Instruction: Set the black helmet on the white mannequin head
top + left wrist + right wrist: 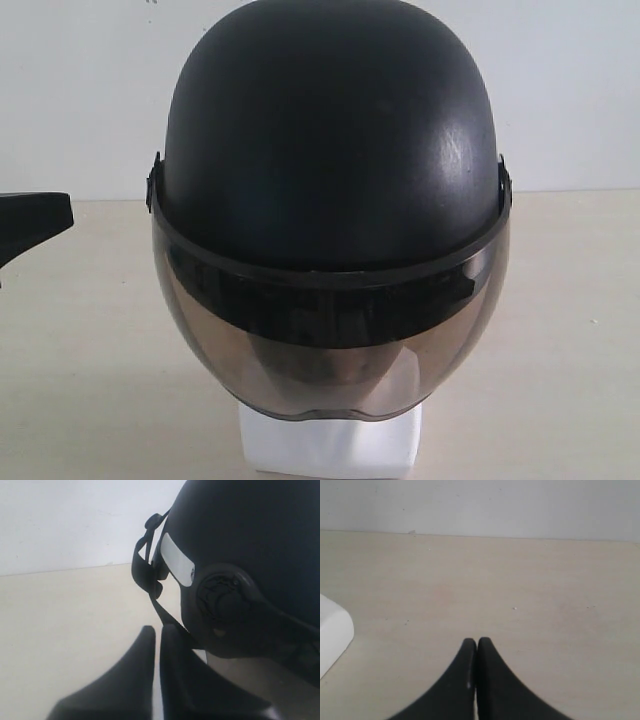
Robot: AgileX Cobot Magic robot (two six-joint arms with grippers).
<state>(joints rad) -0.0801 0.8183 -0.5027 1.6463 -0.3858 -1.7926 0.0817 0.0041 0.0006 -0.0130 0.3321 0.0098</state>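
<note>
The black helmet (330, 140) sits over the white mannequin head, its smoky visor (330, 350) down across the face. Only the head's blocky white neck base (330, 448) shows plainly under the visor. My left gripper (157, 628) is shut with nothing between its fingers, close beside the helmet's side pivot (225, 597) and hanging chin strap (147, 575). It also shows as a dark shape at the left edge of the exterior view, the left gripper (35, 220) standing apart from the helmet. My right gripper (476, 641) is shut and empty over bare table, with a corner of the neck base (332, 630) off to one side.
A pale beige table (90, 360) runs back to a plain white wall (80, 90). A white label (177, 565) is on the helmet's side.
</note>
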